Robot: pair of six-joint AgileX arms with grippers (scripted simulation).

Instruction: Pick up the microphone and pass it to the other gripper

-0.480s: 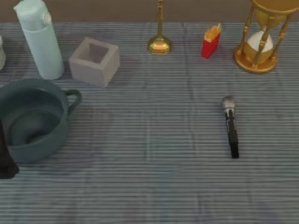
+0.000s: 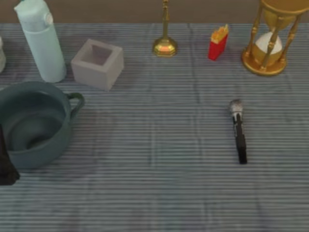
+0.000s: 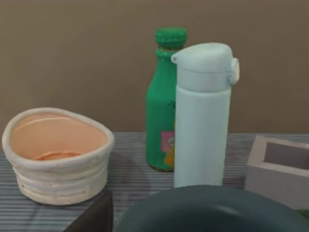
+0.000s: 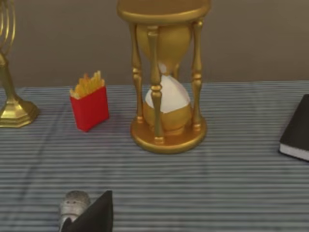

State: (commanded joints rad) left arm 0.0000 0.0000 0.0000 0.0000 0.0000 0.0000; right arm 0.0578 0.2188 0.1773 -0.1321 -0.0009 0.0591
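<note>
Much of the rig lies out of sight: in the top view only a dark piece of the left arm (image 2: 6,166) shows at the left edge, beside the teal pot (image 2: 34,123), and the right arm does not appear there at all. Each wrist view catches just one black wedge fingertip at its lower edge, the left gripper's fingertip (image 3: 94,217) and the right gripper's fingertip (image 4: 94,215), so it cannot be told whether either gripper is open or shut. The hourglass (image 2: 273,36) and the candlestick (image 2: 165,29) are cut off by the top view's far edge. A blue-grey striped cloth (image 2: 154,193) covers the table, with a plain brown wall behind it. The microphone (image 2: 238,130) lies flat on the cloth on the right side, alone and touching nothing, its silver mesh head toward the far edge and its black handle toward the near edge; in the right wrist view its head (image 4: 73,205) shows partly behind the fingertip. Along the far edge stand a pale blue flask (image 2: 41,41), a grey square cup (image 2: 97,64) and a red fries carton (image 2: 218,43). The left wrist view adds a green bottle (image 3: 161,111) behind the flask and a cream ribbed bowl (image 3: 58,154); the right wrist view shows a black book (image 4: 297,128) cut off at the edge.
</note>
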